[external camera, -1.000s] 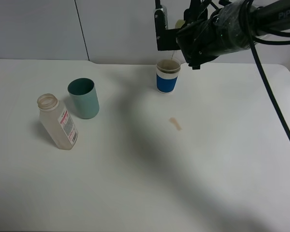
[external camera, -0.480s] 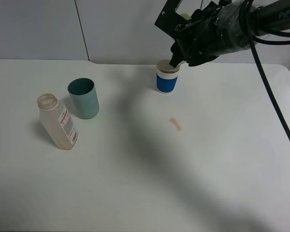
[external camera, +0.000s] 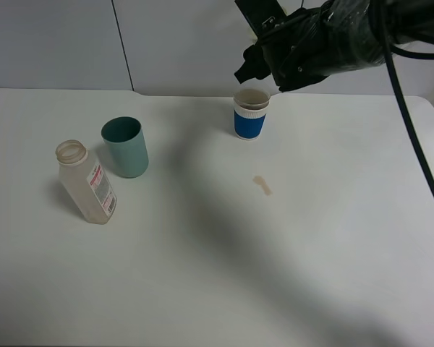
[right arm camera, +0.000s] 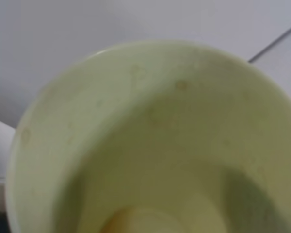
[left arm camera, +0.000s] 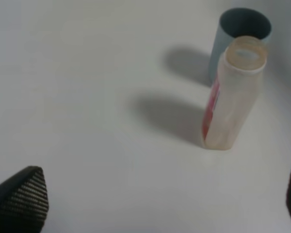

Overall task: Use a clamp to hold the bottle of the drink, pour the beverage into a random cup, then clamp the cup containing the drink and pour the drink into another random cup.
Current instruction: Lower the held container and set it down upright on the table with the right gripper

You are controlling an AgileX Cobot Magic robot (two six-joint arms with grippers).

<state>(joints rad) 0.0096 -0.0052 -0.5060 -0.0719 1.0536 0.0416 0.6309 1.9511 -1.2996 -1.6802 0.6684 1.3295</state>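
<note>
Fingers on the right gripper [external camera: 264,43] are clamped on the yellow cup [right arm camera: 155,145], which fills the wrist cam. Mostly hidden in the high view tho. It hangs above and a bit behind the blue cup [external camera: 251,114], not touching.

Looks nearly done imo: bottle [external camera: 87,182] stands uncapped and basically empty, well off from these fingers, next to the teal cup [external camera: 126,147]. Yellow cup's inside is pale w/ some brownish film and only a dab of brown at the bottom. Blue cup has a brown tint inside, so prob holds the tea. Left to do is setting the yellow one down, I'd guess.

Left gripper [left arm camera: 155,204] fingers wide apart, holding nothing, bottle just ahead of them. Small tan smear [external camera: 262,185] on the table [external camera: 311,275].
</note>
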